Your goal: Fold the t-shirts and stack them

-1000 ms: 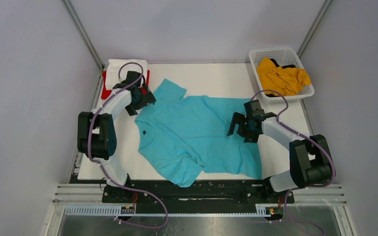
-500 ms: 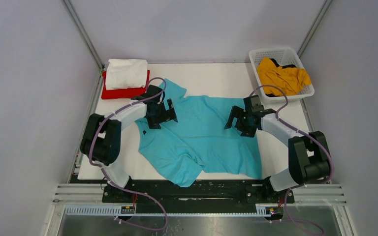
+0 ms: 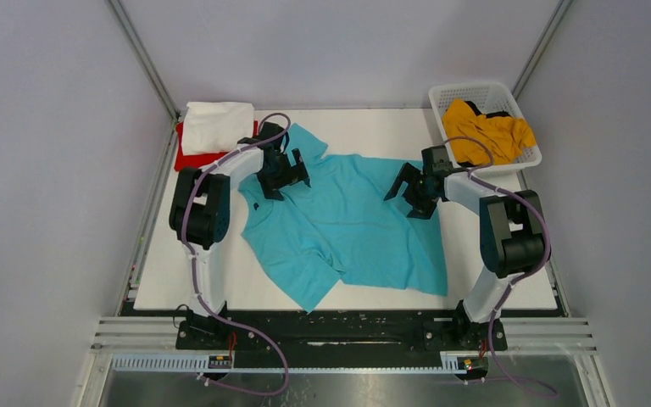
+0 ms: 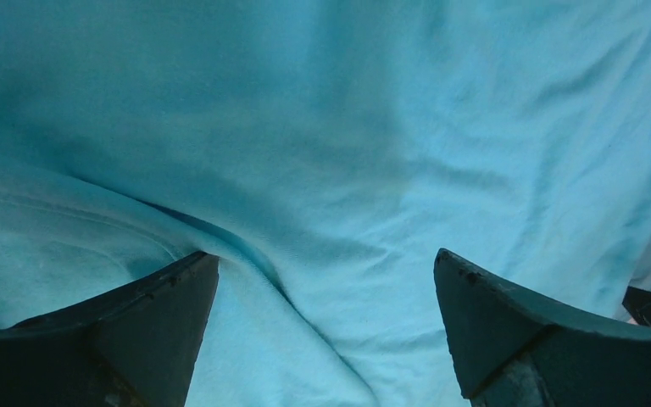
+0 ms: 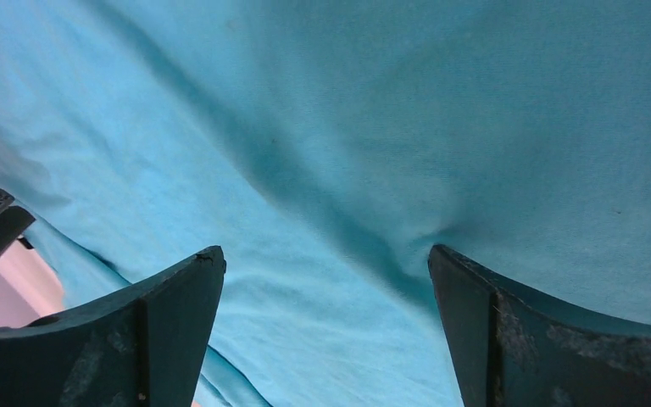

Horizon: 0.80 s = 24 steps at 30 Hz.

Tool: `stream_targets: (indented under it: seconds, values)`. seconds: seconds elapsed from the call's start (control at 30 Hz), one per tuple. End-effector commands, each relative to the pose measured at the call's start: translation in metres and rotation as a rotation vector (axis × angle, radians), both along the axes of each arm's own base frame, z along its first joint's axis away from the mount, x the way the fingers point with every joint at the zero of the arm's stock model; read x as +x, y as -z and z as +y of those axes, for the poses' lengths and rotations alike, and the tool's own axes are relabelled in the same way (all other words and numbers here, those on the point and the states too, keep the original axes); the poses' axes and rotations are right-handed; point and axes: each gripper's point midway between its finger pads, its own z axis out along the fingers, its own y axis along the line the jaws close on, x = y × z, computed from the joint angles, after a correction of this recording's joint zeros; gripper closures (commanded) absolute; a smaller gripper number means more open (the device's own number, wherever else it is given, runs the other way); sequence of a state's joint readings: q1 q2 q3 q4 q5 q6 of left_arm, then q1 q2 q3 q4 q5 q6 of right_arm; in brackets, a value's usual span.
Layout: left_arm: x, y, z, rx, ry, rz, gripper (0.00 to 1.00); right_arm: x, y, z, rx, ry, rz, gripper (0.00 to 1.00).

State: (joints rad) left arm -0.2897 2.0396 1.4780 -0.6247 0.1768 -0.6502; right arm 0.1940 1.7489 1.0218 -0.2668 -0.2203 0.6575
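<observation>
The left gripper (image 3: 281,174) and right gripper (image 3: 408,188) both stand spread wide, holding nothing, low on the turquoise t-shirt (image 3: 347,233), which lies flat mid-table. One sleeve reaches the table (image 3: 496,263) edge at 6 o'clock, and bare surface lies at 3 o'clock. Farther back, at 11 o'clock, the white t-shirt (image 3: 218,125) sits folded on the red t-shirt (image 3: 188,159). At 1 o'clock the mustard t-shirt (image 3: 483,131) fills the basket (image 3: 473,88).
</observation>
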Motion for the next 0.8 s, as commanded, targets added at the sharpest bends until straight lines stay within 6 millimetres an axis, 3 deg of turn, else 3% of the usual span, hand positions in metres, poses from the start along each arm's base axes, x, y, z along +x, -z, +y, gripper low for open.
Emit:
stream_targets:
  seconds: [0.0,0.2,0.3,0.37,0.47,0.5,0.57,0.7,0.77]
  values:
    - [0.035,0.019,0.016,0.030,-0.008,-0.002,0.01,0.030,0.000,-0.006,0.050,0.046,-0.007,0.00]
    - [0.085,0.008,0.020,0.048,-0.005,-0.046,0.01,0.063,-0.006,-0.008,0.040,0.014,-0.028,0.01]
    - [0.094,-0.017,0.018,0.041,0.012,-0.090,0.01,0.070,-0.019,-0.009,0.022,-0.015,-0.051,0.01]
    - [0.092,-0.042,0.017,0.038,0.021,-0.135,0.01,0.072,-0.041,-0.011,0.015,-0.025,-0.102,0.00]
    - [0.073,-0.078,0.012,0.033,0.046,-0.215,0.01,0.061,-0.072,-0.013,-0.005,-0.038,-0.178,0.01]
    - [0.060,-0.100,0.009,0.017,0.059,-0.268,0.01,0.053,-0.080,-0.016,-0.022,-0.038,-0.196,0.01]
    - [0.032,-0.116,0.003,0.002,0.079,-0.325,0.01,0.035,-0.093,-0.020,-0.031,-0.034,-0.228,0.01]
    - [-0.035,-0.120,-0.010,-0.028,0.130,-0.372,0.01,-0.011,-0.103,-0.036,-0.060,0.023,-0.294,0.00]
    - [-0.074,-0.104,-0.015,-0.037,0.171,-0.337,0.01,-0.033,-0.103,-0.049,-0.090,0.074,-0.339,0.01]
